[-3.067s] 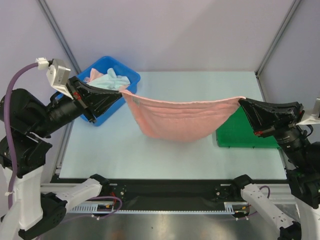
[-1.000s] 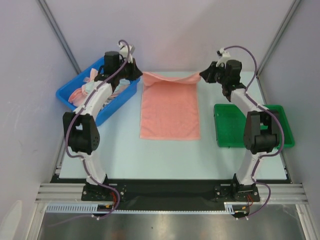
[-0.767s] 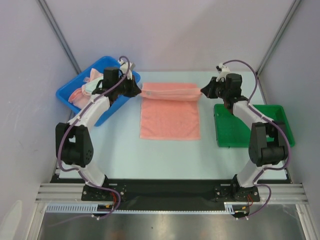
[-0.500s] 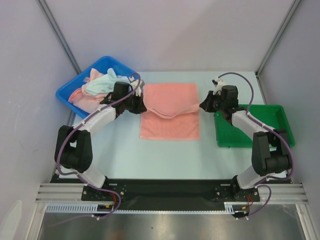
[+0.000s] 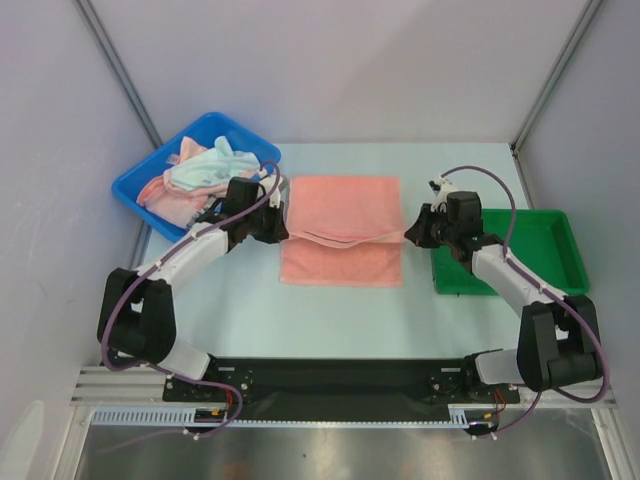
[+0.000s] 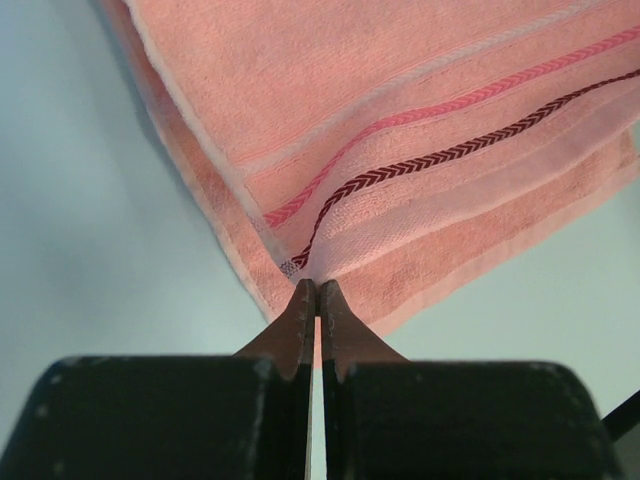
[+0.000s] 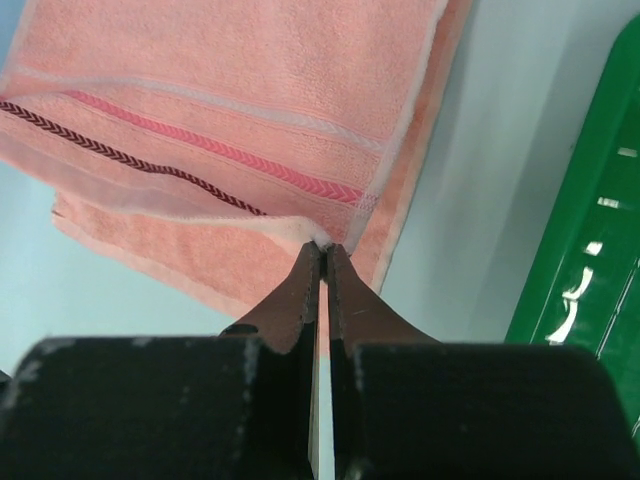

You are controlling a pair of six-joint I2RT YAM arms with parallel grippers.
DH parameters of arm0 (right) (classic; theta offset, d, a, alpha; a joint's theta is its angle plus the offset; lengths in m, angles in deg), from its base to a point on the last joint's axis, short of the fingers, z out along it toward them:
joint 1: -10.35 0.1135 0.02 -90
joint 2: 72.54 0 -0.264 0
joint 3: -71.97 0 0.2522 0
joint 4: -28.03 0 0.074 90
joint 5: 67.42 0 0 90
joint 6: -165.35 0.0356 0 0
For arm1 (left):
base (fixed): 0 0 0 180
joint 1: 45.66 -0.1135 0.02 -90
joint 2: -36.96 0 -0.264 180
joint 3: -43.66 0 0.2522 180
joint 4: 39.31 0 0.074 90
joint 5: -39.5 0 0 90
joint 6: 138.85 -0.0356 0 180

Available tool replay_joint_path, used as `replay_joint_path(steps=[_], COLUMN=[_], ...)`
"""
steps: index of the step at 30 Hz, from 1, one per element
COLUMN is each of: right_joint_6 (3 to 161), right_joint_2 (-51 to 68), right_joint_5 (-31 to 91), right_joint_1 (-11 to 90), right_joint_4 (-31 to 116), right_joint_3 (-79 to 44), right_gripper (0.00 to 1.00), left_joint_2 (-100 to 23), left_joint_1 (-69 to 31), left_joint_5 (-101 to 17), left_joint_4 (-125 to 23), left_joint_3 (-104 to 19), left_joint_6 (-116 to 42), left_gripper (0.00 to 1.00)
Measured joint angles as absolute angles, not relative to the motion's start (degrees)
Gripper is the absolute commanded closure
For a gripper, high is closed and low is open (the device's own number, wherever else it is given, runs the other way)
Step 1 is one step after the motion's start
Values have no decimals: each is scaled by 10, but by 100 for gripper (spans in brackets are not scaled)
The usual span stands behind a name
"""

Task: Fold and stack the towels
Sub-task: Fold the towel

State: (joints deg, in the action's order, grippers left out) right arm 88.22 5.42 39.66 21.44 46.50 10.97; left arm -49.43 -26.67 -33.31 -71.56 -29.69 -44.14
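Top external view: a salmon-pink towel (image 5: 340,205) lies at the middle of the pale surface (image 5: 330,320), doubled over on itself, its upper layer's free edge stretched left to right between the two arms and stopping short of the lower layer's near hem. The left fingers (image 5: 279,229) are closed on that edge's left corner and the right fingers (image 5: 411,231) on its right corner. More towels (image 5: 195,172), pink and pale mint, sit heaped in a blue bin (image 5: 135,178) at far left; a green tray (image 5: 560,240) stands at right, just beside the towel. Left wrist view: the left fingers (image 6: 296,322) are pinched tight on the corner of the salmon-pink towel (image 6: 400,90), where a pink stripe and a dark braided stripe run to the hem, with a lower layer showing beneath. Right wrist view: the right fingers (image 7: 297,300) are clamped on the opposite corner of the towel (image 7: 230,70), the same stripes visible, the green tray (image 7: 590,250) at right.
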Motion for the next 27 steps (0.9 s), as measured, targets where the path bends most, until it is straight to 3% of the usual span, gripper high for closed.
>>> replay_joint_path(steps=[19,24,25,27], right_joint_6=[925,929,930,934], right_joint_2=[1,21,21,21], right_joint_5=[377,352,348,342], right_joint_1=[258,266,268,272], right_joint_4=[466,469,474,480], right_joint_3=[230,216,217,217], right_gripper=[100,94,93,84], left_joint_2=[-484,-484,-485,-485], left_joint_1=[-223,-220,-220,-220], left_joint_5=[-387,-416,-420,-425], left_joint_4=[-776,-790,-794,-801], left_joint_3=[-248,-249,-249,-249], left_joint_6=[-411,-403,-402,-399], left_gripper=[100,99,98,85])
